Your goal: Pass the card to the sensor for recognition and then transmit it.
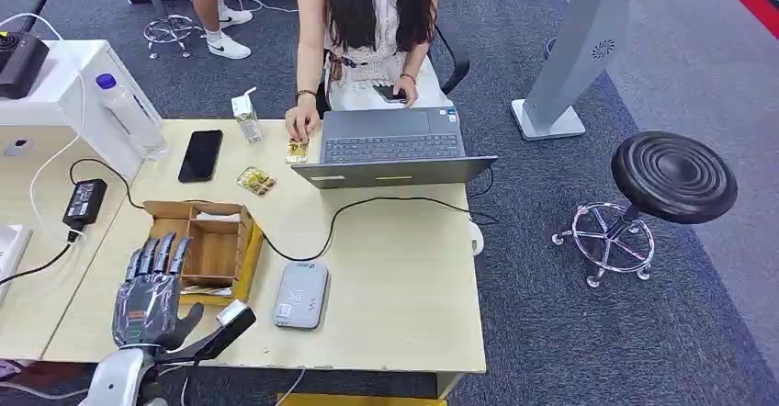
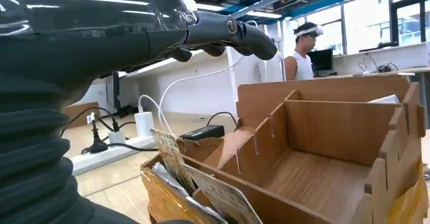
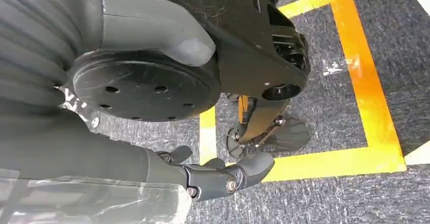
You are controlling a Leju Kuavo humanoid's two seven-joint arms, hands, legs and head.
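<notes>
While the left robot hand (image 1: 147, 298) hovers empty over the wooden box (image 1: 207, 250) (cards inside), the sensor (image 1: 301, 295) lies beside.

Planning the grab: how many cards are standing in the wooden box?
2 visible cards, one behind the other, leaning in the wooden box's nearest slot; more may be hidden.

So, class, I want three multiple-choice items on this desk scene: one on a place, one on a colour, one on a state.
1. The grey card sensor lies:
A. right of the wooden box
B. on the laptop
C. on the stool

2. The phone on the desk is:
A. white
B. black
C. red

3. The left hand is:
A. gripping a bottle
B. open, over the box's near end
C. pressing the sensor

Answers: A, it sits on the desk beside the box; B, it is dark all over; B, fingers spread, nothing held.
</notes>
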